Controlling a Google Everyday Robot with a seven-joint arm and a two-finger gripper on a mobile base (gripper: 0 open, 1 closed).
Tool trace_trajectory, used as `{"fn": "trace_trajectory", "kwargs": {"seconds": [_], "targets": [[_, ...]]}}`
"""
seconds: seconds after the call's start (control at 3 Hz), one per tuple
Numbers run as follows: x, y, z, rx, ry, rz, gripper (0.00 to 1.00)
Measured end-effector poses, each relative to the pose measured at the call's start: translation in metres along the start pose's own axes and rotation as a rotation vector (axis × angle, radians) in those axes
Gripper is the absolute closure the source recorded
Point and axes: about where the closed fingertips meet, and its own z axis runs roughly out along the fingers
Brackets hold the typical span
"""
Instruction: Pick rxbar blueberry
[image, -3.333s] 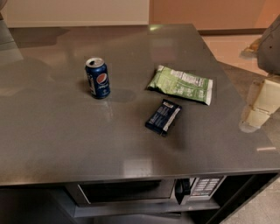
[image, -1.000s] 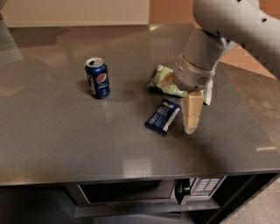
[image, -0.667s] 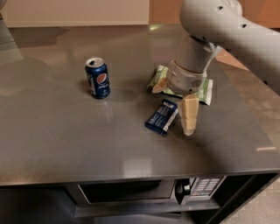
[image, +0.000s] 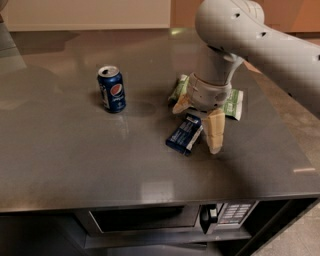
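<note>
Gripper (image: 196, 128): hung released, spread about the rxbar blueberry (image: 183, 135). Step, apparently: approach. Next move called for clenching, then lifting.

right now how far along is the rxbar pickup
Approach looks done: the hand is low over the rxbar blueberry, with open fingers either side of it. In hand: lining up the grasp. Left: closing, then lifting; the bar lies flat on the table, not yet gripped.
</note>
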Motion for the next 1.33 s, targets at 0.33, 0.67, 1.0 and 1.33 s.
{"fn": "trace_trajectory", "kwargs": {"seconds": [0.33,0.67,1.0,1.33], "targets": [[0.003,0.001,0.000,-0.010,0.014,-0.017,0.36],[0.003,0.003,-0.003,-0.012,0.017,-0.025,0.58],[0.003,0.003,-0.006,-0.012,0.017,-0.025,0.82],[-0.011,0.011,-0.027,0.014,-0.008,-0.009,1.00]]}}
